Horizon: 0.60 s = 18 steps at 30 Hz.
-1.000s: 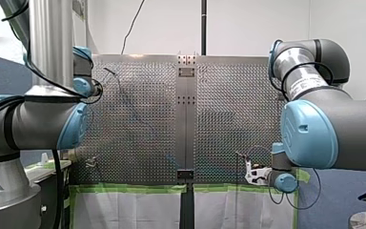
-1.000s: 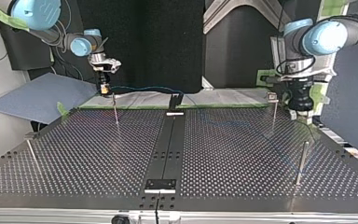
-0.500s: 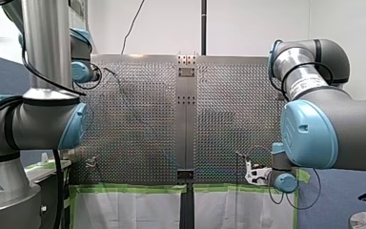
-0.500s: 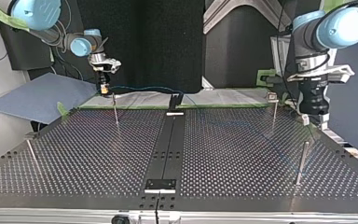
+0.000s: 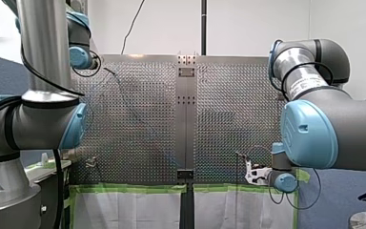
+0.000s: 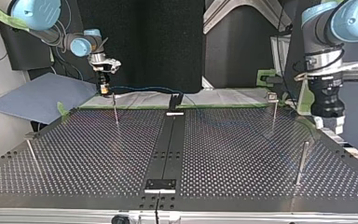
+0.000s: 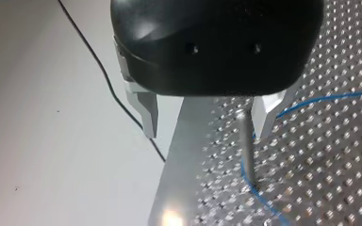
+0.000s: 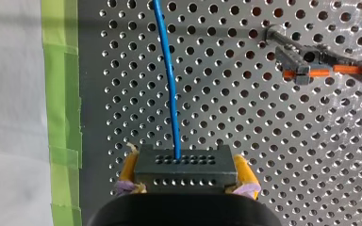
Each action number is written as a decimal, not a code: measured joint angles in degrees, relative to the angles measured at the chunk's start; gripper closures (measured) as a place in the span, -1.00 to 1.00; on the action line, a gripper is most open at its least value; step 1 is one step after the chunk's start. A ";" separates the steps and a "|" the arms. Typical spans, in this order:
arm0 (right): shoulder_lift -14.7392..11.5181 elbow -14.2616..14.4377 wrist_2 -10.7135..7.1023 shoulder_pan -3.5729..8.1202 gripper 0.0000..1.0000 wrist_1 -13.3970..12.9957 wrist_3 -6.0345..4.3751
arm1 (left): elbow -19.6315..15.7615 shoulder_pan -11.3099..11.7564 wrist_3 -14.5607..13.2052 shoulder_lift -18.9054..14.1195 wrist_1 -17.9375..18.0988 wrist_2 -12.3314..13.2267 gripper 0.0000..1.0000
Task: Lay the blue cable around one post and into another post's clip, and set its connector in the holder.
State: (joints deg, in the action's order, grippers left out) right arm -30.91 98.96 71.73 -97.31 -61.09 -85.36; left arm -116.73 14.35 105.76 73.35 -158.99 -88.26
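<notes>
Front view hid left gripper (image 7: 206,128); wrist view showed it wide open, empty, post (image 7: 246,146) between fingers; right gripper (image 8: 185,162) clamped connector (image 8: 185,173) (yellow pads), blue cable (image 8: 168,70) leaving at 12 o'clock.

we see a white wall (image 5: 252,26) behind our perforated worktop (image 5: 228,109), a black cable (image 5: 132,25) hanging down it, green tape (image 5: 124,189) edging white sheeting (image 5: 133,212), dark panels (image 6: 168,42) opposite

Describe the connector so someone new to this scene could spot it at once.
On the perforated table, near its green-taped edge, find my right gripper with yellow pads. The connector is the dark block clamped between those pads. Unlike the orange-marked clip nearby, it has rows of holes and the blue cable leaving its face.
</notes>
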 joint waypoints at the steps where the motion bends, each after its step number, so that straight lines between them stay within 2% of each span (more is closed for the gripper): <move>1: 0.00 0.00 0.00 -0.01 1.00 0.00 0.00 | 0.44 -0.09 -0.46 -0.02 -0.45 -0.41 -1.00; 10: 0.00 -0.05 0.00 -0.03 1.00 0.03 -0.02 | 4.91 -0.87 -4.92 -0.09 -4.95 -4.58 -1.00; 18: 0.00 -0.11 0.00 -0.03 1.00 0.02 -0.09 | 9.01 -1.44 -9.02 -0.05 -9.01 -5.14 -1.00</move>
State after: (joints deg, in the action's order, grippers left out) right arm -30.91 98.85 71.73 -97.34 -61.07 -85.45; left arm -107.72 12.91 96.74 73.30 -168.00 -93.40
